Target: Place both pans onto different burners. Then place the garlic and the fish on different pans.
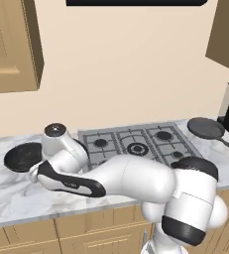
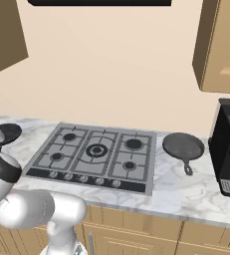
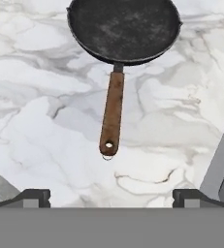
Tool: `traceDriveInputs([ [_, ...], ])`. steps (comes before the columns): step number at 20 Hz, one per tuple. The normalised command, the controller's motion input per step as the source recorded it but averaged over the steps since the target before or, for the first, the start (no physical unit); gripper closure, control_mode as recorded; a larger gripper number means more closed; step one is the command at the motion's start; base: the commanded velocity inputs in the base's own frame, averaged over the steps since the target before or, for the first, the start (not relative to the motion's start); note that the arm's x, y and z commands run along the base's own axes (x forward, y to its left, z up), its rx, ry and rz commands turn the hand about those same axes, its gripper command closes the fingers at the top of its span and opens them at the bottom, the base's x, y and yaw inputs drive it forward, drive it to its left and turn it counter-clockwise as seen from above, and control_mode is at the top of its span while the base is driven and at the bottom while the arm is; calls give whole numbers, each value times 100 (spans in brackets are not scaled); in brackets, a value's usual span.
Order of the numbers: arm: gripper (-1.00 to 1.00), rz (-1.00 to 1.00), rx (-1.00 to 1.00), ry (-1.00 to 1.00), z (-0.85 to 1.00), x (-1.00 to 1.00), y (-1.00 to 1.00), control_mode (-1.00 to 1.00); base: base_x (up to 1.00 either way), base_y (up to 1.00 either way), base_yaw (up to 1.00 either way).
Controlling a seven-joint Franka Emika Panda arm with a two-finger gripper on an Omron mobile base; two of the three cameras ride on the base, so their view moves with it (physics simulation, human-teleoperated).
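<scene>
Left base view: the black pan (image 1: pixel 23 157) rests on the counter (image 1: pixel 7 198) left of the cooktop (image 1: pixel 136 144).

Right base view: the grey pan (image 2: pixel 183 146) sits right of the burners (image 2: pixel 95 150).

Hand view: gripper (image 3: pixel 111 196) spread wide, empty, above the wooden handle (image 3: pixel 111 114). Current step: approach. Next: descend, centre over handle.

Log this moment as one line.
gripper: open, above counter | black pan: on counter, ungrasped | grey pan: right of cooktop | burners: bare

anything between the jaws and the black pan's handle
Nothing visible. In the hand view the open gripper looks over bare marble counter at the black pan, its wooden handle pointing back toward the jaws.
</scene>
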Motion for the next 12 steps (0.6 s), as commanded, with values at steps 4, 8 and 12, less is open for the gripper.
traceDriveInputs([
  [4,-100,-16,1,0,-9,12,18,-100,0,0,0],
  [8,-100,-18,0,0,-7,28,12,-100,0,0,0],
  [12,-100,-12,0,0,-3,32,1,-100,0,0,0],
])
